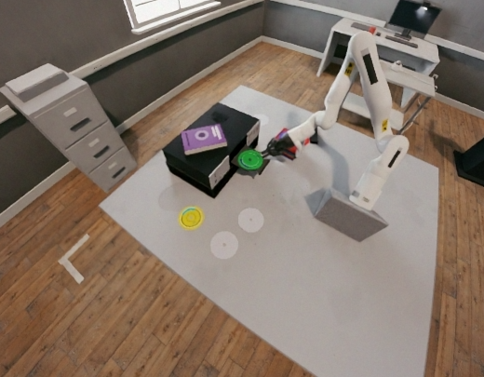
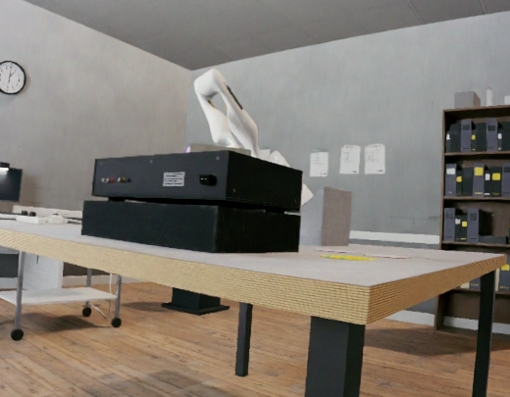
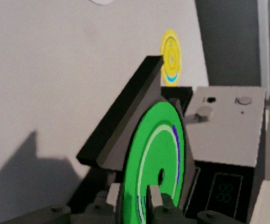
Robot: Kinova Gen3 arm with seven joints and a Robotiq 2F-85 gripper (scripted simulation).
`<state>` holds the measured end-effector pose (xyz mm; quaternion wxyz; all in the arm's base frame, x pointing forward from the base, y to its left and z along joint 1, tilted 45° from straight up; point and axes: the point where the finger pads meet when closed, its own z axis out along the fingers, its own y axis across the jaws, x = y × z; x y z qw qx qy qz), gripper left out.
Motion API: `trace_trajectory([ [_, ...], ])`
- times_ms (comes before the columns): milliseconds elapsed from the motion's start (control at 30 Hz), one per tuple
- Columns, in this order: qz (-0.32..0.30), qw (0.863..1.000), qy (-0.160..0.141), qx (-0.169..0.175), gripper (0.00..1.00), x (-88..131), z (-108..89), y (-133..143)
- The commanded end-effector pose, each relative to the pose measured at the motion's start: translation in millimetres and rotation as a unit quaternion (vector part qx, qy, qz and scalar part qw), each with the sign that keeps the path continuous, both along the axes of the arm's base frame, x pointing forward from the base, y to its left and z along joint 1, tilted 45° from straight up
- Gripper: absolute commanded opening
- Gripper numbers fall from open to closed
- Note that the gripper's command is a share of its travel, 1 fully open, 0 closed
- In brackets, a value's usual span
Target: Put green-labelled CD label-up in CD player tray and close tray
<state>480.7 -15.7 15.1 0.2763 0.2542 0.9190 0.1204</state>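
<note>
The green-labelled CD (image 1: 249, 162) (image 3: 155, 145) is label-up on the CD player's drawn-out tray (image 1: 262, 167) (image 3: 120, 112). Whether it lies fully down in the recess I cannot tell. The black player (image 1: 225, 116) (image 2: 159, 179) (image 3: 225, 132) stands level on a black block (image 2: 152, 225). My gripper (image 1: 263, 154) (image 3: 134, 199) is at the tray's outer side, open by a narrow gap and holding nothing. In the wrist view the CD's near edge shows between the fingertips, with the right fingertip overlapping the label. The gripper and tray are hidden behind the player in the exterior view.
A yellow CD (image 1: 191, 220) (image 2: 350, 257) (image 3: 171, 53) and two pale discs (image 1: 250, 220) (image 1: 224, 245) lie on the table. A purple book (image 1: 191, 142) lies on the player. The arm's base is on a grey block (image 1: 351, 217) (image 2: 335, 216).
</note>
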Motion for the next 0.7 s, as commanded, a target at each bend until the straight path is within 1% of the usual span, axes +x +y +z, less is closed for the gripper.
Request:
trace_trajectory([
  [0,0.001,1.0,0.001,-0.003,0.24,1.3,1.3,3.3],
  [267,-0.004,1.0,0.007,-0.012,0.24,1.6,1.3,3.7],
  [667,-0.021,0.999,0.027,-0.039,0.24,2.5,1.3,5.0],
])
